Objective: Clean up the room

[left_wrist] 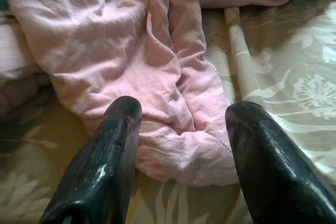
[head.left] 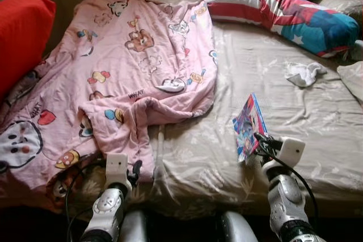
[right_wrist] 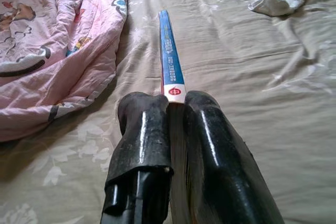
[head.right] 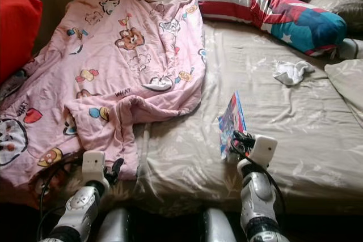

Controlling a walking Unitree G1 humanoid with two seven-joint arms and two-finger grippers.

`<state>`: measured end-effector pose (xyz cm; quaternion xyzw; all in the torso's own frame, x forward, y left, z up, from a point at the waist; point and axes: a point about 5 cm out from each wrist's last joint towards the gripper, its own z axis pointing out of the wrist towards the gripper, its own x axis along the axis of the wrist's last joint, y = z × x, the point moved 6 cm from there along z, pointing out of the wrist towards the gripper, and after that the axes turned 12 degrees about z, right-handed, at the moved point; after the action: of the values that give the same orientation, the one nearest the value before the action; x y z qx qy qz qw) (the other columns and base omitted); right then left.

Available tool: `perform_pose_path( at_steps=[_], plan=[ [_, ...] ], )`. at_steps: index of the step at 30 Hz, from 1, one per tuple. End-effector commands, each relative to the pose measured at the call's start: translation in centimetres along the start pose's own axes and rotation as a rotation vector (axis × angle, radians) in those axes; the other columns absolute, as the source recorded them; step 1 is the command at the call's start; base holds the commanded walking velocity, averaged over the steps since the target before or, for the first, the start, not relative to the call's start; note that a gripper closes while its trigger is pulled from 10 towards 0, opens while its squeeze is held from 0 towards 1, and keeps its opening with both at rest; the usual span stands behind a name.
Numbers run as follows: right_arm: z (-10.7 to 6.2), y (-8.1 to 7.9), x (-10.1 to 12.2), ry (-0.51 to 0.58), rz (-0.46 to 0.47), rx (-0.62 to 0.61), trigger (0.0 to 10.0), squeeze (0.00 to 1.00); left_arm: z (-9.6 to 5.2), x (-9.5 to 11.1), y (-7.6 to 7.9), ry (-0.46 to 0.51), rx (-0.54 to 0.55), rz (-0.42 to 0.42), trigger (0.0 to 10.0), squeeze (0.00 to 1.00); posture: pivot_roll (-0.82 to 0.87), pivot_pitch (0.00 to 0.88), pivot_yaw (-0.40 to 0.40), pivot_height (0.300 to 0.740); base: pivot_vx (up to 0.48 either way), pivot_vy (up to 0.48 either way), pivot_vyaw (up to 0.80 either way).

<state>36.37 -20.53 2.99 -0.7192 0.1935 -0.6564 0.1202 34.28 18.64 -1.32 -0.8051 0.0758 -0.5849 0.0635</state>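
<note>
My right hand [head.left: 262,139] pinches the book [head.left: 248,126] by its spine, lifting it off the bed [head.left: 272,83]. My left hand [left_wrist: 181,145] gapes empty at the pink blanket [head.left: 130,66], ready to straighten it.

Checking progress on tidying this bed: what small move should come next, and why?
Probably lift the book off the bedsheet: the right pincer is shut on its edge. The left pincer is open at the pink blanket.
</note>
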Motion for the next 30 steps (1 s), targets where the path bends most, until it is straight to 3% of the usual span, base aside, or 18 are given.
perform_pose_path(
  at_steps=[1,7,16,20,30],
  plan=[
    [0.3,-0.4,1.0,0.038,-0.012,0.016,10.0,0.00,-0.2,-0.6,-0.2,-0.017,0.004,0.007,10.0,0.00,-0.06,0.127,-0.010,0.708,0.000,0.000,0.00],
    [0.1,-0.4,0.6,0.030,-0.007,0.012,10.0,0.00,-0.4,-1.7,-0.4,-0.067,0.012,-0.015,10.0,0.00,-0.05,0.138,-0.010,0.740,0.000,0.000,0.00],
    [0.1,-0.5,0.2,0.015,0.006,0.001,10.0,0.00,-1.1,-4.1,-0.2,-0.170,0.013,-0.023,10.0,0.00,-0.06,0.147,-0.010,0.740,0.000,0.000,0.00],
    [0.1,-0.5,0.4,0.027,0.008,0.004,10.0,0.00,-1.2,-4.2,0.0,-0.169,0.009,-0.019,10.0,0.00,-0.06,0.151,-0.013,0.740,0.000,0.000,0.00],
    [0.2,-0.2,0.5,0.028,0.006,-0.020,10.0,0.00,-1.2,-4.1,0.1,-0.162,0.011,-0.021,10.0,0.00,-0.06,0.155,-0.016,0.740,0.000,-0.327,0.00]
  ],
)
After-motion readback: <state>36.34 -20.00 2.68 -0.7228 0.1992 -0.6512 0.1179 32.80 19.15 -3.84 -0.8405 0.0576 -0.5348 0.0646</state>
